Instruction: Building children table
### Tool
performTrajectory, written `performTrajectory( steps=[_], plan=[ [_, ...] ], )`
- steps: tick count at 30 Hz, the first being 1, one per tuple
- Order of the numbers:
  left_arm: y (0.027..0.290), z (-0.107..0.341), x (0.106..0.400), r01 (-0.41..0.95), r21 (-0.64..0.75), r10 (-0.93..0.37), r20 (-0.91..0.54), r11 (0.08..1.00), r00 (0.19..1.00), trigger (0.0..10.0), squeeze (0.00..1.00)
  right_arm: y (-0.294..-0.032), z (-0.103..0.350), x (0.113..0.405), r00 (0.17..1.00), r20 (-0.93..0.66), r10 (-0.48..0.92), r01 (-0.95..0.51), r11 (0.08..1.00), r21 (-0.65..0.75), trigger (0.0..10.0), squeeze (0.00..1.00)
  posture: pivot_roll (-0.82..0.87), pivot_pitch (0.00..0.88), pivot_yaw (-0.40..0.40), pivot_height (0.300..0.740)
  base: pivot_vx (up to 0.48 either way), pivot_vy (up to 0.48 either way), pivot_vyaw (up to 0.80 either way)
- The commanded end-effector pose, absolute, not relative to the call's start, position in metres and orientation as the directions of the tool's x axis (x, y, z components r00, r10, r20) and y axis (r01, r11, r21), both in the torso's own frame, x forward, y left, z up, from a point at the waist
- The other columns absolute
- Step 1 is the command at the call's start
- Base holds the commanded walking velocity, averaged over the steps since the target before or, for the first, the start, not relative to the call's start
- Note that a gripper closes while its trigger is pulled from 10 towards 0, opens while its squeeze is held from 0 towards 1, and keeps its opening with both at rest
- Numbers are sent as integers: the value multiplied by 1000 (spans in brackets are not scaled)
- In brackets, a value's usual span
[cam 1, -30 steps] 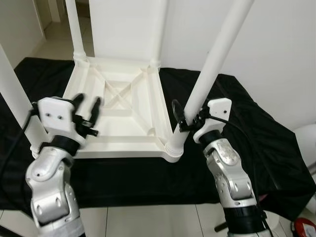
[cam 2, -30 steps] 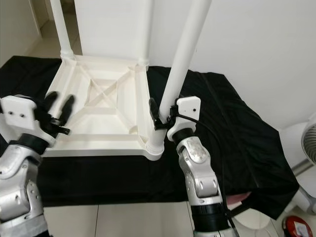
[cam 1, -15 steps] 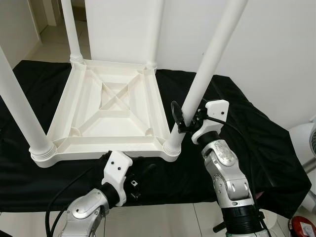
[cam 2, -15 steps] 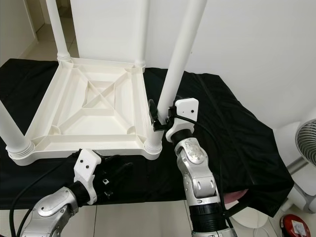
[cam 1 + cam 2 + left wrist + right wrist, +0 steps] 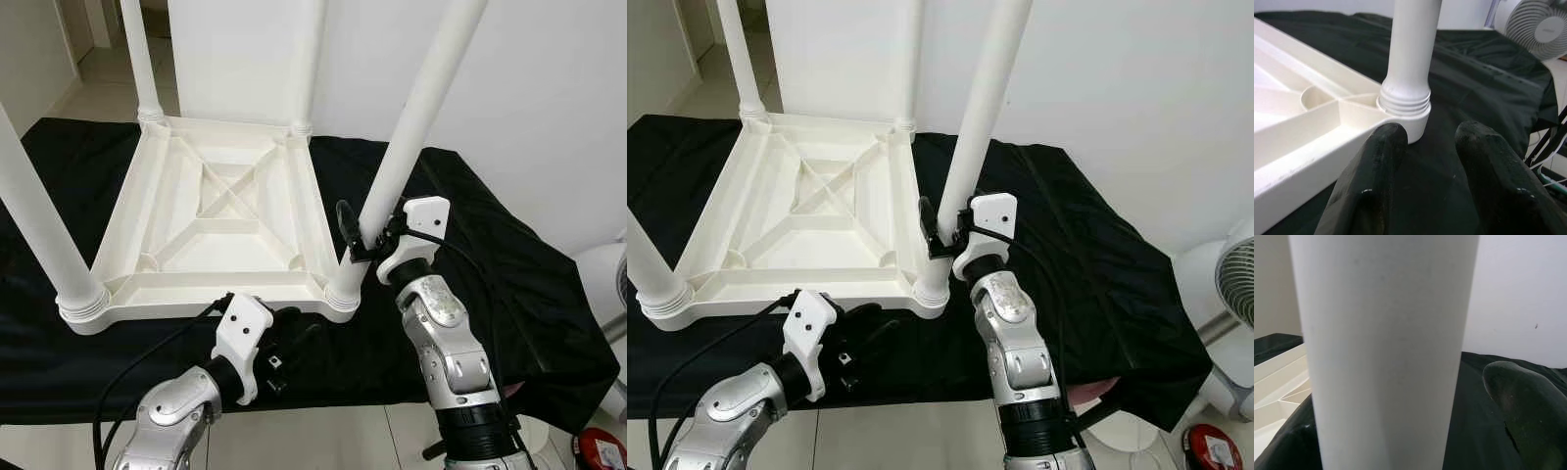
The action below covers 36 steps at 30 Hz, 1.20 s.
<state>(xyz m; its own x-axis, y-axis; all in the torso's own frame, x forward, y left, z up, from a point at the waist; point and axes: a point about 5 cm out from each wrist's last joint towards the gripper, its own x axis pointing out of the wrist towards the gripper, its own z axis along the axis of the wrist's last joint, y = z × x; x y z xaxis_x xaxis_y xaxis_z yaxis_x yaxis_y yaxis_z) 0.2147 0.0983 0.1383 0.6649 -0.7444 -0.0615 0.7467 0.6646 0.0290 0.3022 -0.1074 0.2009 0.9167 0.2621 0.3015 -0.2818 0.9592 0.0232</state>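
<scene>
The table [image 5: 211, 211] lies upside down on a black cloth [image 5: 490, 264], its ribbed underside up and four white legs standing in the corner sockets. The leg [image 5: 397, 171] in hand is the near one at about 4 o'clock of the top, leaning a little toward 1 o'clock as it rises.

The right gripper [image 5: 367, 235] has that leg low down, just above its threaded collar, one black finger on each side of the tube, closed onto it. The step looks like seating or screwing this leg home. To do it well, I judge the grip should stay low near the socket, the tube be kept in line with the socket's axis as it turns, and the top be kept from sliding on the cloth.

The left gripper [image 5: 289, 338] hovers over the cloth just off the table's near edge, at about 6 o'clock of the top, fingers parted and holding nothing. It could usefully press on the rim to steady the top.

The head views give the whole layout: all four legs, both arms, a fan [image 5: 1234, 284] out at 3 o'clock. The left wrist view gives what they cannot: the collar [image 5: 1404, 100] close up, its thread rings showing above the socket, so the leg may not be fully down. The right wrist view has the tube [image 5: 1386, 347] bulking between the fingers [image 5: 1525, 411], confirming the hold.
</scene>
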Motion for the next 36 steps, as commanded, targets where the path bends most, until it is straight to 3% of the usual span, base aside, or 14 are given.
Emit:
performTrajectory(
  steps=[1,14,26,27,28,29,30,32,33,36],
  plan=[
    [95,136,213,805,28,-803,-66,593,593,10000,0,-111,202,304,921,305,244,-262,965,18,10000,0,20,0,-114,740,0,0,0],
    [115,123,229,739,22,-734,-102,673,671,10000,0,-114,196,308,940,268,214,-214,976,-30,10000,0,27,0,-97,740,0,0,0],
    [94,136,218,799,-10,-798,-54,601,600,10000,0,-108,199,303,924,275,267,-260,964,-63,10000,0,23,0,-82,740,0,0,0],
    [92,137,218,801,-11,-800,-50,599,598,10000,0,-108,199,303,923,272,272,-264,962,-65,8706,0,23,0,-82,740,0,0,0],
    [92,137,218,802,-15,-802,-43,596,595,10000,0,-107,199,302,922,270,279,-270,960,-71,2314,0,23,0,-82,740,0,0,0],
    [92,137,218,802,-15,-802,-43,596,595,10000,0,-107,199,302,922,270,279,-270,960,-71,2314,0,23,0,-82,740,0,0,0],
    [92,139,219,803,-14,-802,-37,596,596,10000,0,-106,199,302,917,274,289,-277,957,-81,0,0,26,0,-89,740,0,0,0],
    [92,140,221,802,-13,-802,-30,597,597,10000,0,-104,200,302,916,276,291,-277,957,-90,0,0,31,0,-95,740,0,0,0],
    [92,141,222,801,-14,-801,-25,598,598,10000,0,-104,201,303,916,276,290,-271,957,-107,8588,0,31,0,-95,740,0,0,0],
    [92,141,222,800,-14,-800,-23,600,599,10000,0,-103,202,303,917,276,288,-265,957,-118,8588,0,31,0,-95,740,0,0,0]
  ],
)
